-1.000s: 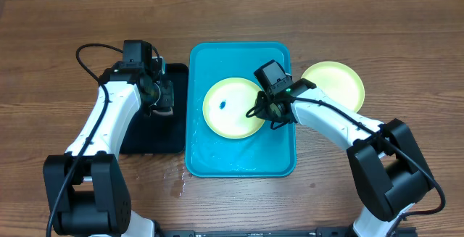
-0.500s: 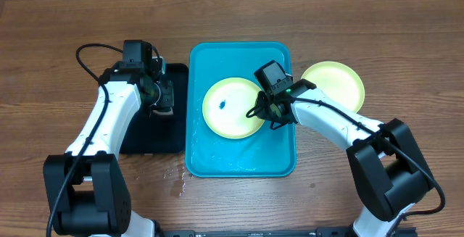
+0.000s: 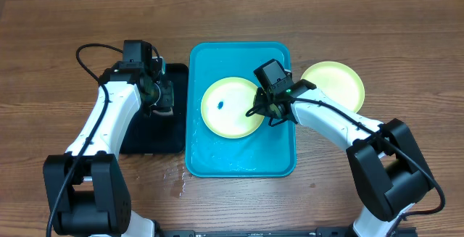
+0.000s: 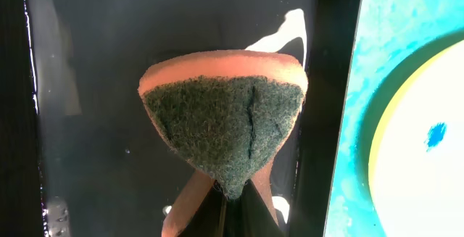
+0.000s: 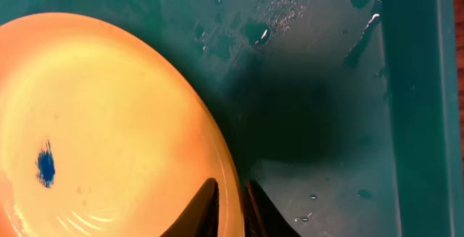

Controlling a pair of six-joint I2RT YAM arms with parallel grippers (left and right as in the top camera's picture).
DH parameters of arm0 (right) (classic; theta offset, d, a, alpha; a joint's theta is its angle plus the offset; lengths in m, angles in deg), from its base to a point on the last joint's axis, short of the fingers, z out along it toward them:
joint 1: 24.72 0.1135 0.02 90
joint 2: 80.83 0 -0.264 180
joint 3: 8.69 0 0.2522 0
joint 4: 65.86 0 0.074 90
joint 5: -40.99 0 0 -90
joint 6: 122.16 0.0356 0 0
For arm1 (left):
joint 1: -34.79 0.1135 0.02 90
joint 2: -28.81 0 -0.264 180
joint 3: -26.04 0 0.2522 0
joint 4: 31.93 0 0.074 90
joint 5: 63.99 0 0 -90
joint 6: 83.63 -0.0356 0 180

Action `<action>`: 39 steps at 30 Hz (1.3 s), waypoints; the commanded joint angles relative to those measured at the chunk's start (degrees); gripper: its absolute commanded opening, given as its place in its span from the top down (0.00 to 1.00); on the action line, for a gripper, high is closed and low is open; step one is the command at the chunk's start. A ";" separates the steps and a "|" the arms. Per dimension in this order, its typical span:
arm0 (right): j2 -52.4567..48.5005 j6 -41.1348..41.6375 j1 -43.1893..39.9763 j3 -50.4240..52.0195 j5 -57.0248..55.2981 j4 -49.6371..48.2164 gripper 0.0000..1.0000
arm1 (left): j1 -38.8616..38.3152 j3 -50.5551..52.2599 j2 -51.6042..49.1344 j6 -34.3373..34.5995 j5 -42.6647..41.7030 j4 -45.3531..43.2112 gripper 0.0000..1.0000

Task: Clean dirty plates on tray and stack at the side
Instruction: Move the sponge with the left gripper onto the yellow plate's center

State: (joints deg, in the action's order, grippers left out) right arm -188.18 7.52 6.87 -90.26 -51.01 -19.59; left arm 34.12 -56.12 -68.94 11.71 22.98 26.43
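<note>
1. Your right tool [image 3: 267, 111] is clenched on the near rim of a pale yellow-green plate [image 3: 228, 110]. One finger sits over the plate's face and the other outside its edge. The plate lies in the turquoise tray [image 3: 239, 161], stretching away from the tool toward the left arm.
2. The bite is thin and sits right at the rim. The tray floor just beyond the fingertips carries water drops [image 5: 290, 12], so the plate is probably wet too. If you lift or tilt it quickly, it may slip out of the tool or pivot on that single hold.
3. The blue speck [image 5: 46, 163] lies on the far side of the plate from the right tool. Scrubbing pressure there would lever against the grip and could tip the plate or slide it across the tray.
4. Your left tool [image 3: 161, 101] is grasping a sponge [image 4: 225, 121], green scouring face outward, above the black tray [image 3: 148, 135]. To reach the plate it has to cross the turquoise tray's raised rim beside it, and a low pass could snag the sponge or nudge the tray.
5. A second plate [image 3: 333, 85] rests on the tabletop [image 3: 406, 34], outside the tray and behind the right tool's wrist. A wide swing of that arm could knock it.
6. No brand, label or writing is readable in any view.
</note>
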 commanded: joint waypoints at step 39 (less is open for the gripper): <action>-0.13 1.05 0.42 0.98 0.92 0.83 0.96 | -0.11 -0.98 -0.72 -1.11 -0.52 -1.33 0.96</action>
State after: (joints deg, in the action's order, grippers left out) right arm -188.18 8.41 7.24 -89.52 -50.90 -18.50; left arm 34.12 -56.12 -69.12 11.71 22.74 25.47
